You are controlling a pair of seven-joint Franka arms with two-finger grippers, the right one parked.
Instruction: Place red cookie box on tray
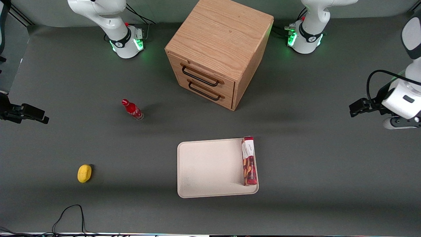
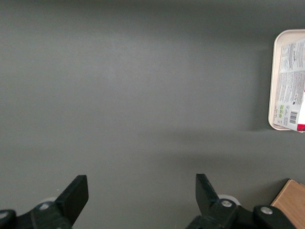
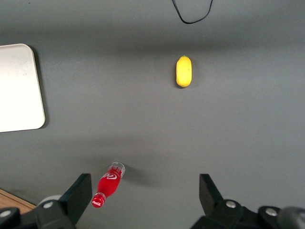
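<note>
Dark-red cookie box [image 1: 249,161] w/ white label, cream tray [image 1: 207,171], black end effector [image 2: 140,200].

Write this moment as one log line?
long dark-red cookie box: on flat cream-white tray, at its edge | tool: open, empty, over bare table toward working arm's end

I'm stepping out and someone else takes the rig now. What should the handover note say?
Gripper: open, holding nothing, out over bare table at the working arm's end, well clear of the tray.
Box: standing on its long narrow side in the tray, lengthwise along the rim nearest the working arm.
Done: box is on the tray and released.
Left: nothing more to place, as far as I can judge; perhaps just park the arm.
</note>
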